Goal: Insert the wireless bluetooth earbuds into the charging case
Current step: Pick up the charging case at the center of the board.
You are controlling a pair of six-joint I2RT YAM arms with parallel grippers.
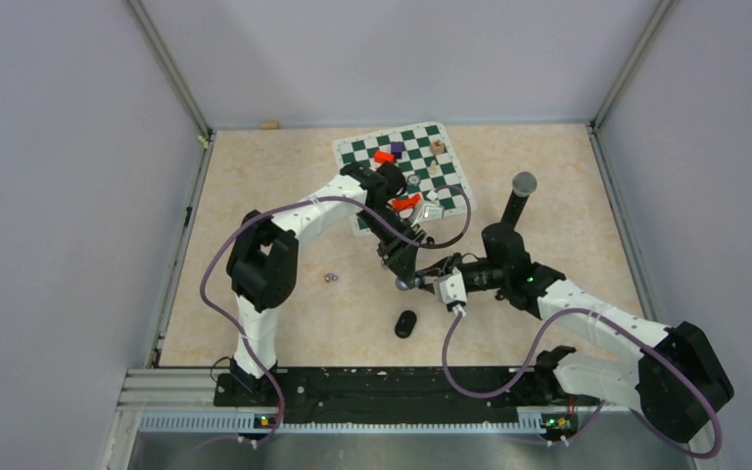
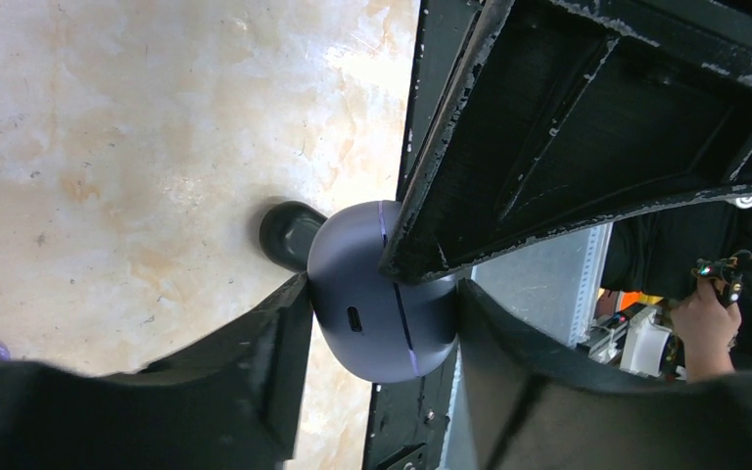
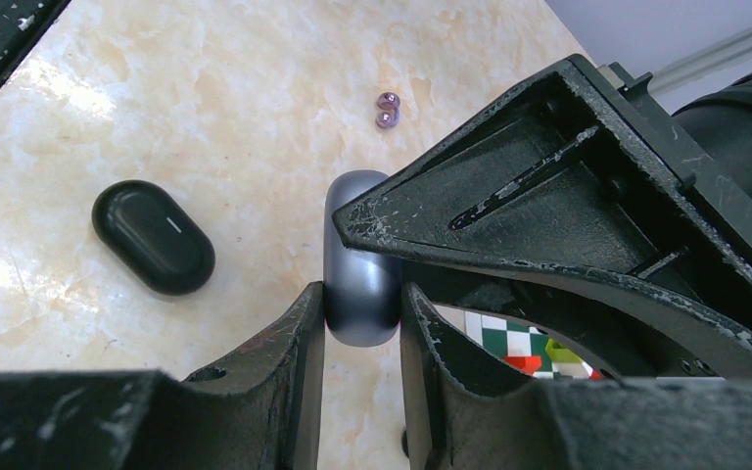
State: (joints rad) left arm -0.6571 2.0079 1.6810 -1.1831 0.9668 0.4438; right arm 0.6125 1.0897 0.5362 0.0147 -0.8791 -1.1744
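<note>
- Pinching the grey-purple charging case [image 3: 357, 284] between the dark fingers of the right gripper [image 3: 360, 299], clamped on its rounded sides, low centre of the right wrist frame.
- Clamping the same case with the left gripper [image 2: 382, 294] as well, fingers pressed against both flanks, centre of the left wrist frame; apparently holding it well off the table [image 1: 284, 196], mid-frame in the top view.
- Reading the lid as shut, the seam line running unbroken beside the small port.
- Spotting two pale purple earbuds [image 3: 387, 110] lying touching on the table, upper centre of the right wrist frame, well apart from the case; finding no black buds.
- Noting a closed black case [image 3: 154, 237] at the left of that frame.
- Judging the held case light, rigid and slick, apt to slip on its curved faces; gripping best across the flatter sides, clear of the seam.
- Judging the buds tiny, glossy and prone to rolling; pinching gently across the body.
</note>
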